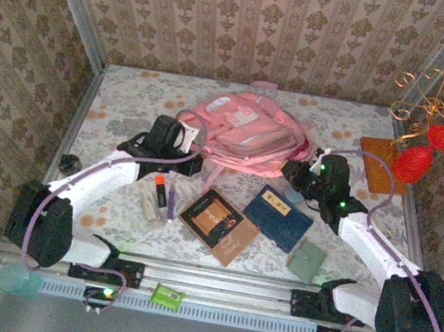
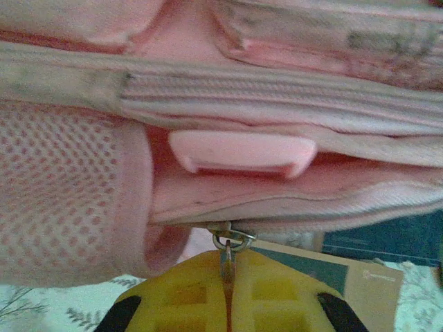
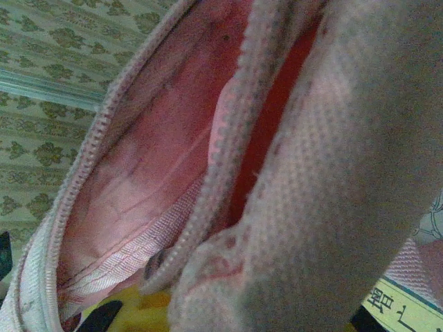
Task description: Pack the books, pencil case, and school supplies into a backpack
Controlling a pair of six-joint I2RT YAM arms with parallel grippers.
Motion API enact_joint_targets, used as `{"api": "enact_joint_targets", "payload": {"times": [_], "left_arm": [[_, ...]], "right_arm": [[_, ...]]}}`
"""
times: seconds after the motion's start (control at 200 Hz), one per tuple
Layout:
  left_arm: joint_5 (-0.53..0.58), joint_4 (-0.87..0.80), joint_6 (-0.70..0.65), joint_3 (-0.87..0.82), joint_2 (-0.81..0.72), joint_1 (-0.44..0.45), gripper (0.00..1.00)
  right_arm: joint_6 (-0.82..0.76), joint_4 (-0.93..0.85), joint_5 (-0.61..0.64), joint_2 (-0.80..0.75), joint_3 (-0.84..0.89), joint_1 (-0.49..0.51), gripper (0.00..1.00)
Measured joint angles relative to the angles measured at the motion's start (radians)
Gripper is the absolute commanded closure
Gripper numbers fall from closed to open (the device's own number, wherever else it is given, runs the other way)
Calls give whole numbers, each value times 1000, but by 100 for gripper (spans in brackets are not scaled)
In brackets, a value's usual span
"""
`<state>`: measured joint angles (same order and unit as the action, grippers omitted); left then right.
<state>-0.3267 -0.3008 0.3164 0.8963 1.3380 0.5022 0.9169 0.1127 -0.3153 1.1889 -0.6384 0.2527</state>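
Tabletop [image 1: 122,97]; right hand [image 1: 300,170] behind backpack [image 1: 245,131] fabric

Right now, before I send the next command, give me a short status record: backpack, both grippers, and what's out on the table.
backpack: pink backpack lying mid-table, one pocket gaping open
left gripper: left gripper shut on zip pull
right gripper: right gripper at the open pocket's edge; grip unclear
books: brown book and navy book flat in front of backpack, unpacked
supplies: orange-capped marker, purple pen, beige block beside left arm
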Motion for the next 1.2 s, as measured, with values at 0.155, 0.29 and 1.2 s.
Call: {"api": "enact_joint_targets", "payload": {"times": [0.155,0.29,1.2], "left_arm": [[46,11,1,0,8,-9,100],[69,57,6,-8,13,-22,95],[41,50,-117,203,90,69,9]], "right_arm": [[1,23,2,37,0,17,100],[3,52,61,46,0,66,100],[-66,140,245,220,-86,249,100]]}}
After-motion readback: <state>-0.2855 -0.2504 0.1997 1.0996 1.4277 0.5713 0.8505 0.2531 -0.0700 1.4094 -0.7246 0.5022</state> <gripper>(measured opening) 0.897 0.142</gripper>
